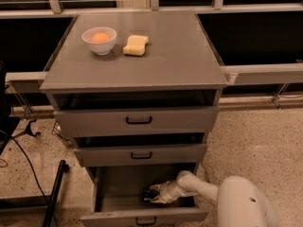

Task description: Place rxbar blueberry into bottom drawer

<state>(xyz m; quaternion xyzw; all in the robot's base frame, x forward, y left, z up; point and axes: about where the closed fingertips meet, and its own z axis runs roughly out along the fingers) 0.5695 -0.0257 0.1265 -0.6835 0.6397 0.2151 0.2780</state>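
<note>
A: Is any writing showing on the bar?

B: The bar (147, 193) is showing only as a small dark patch, and no lettering on it can be read. It is lying inside the bottom drawer (142, 216), towards the right half, on the drawer floor.

A: And the gripper?

B: The gripper (155, 196) is reaching down into that same drawer from the right, right up against the bar. Whether it is gripping the bar or has let go, I cannot tell.

A: What is standing around it?

B: The white arm (201, 188) is crossing over the drawer's right side. The middle drawer (140, 154) is hanging just above, pulled out a little and shading the back of the bottom one. The top drawer (137, 120) is also sitting slightly out.

A: Anything on top?

B: A white bowl (99, 41) is holding something round and orange (100, 37), and a yellow sponge (136, 45) is lying just beside it, to its right. On the floor at the left, a black cable (22, 154) and a black pole (54, 193) are lying near the cabinet (180, 60).
</note>
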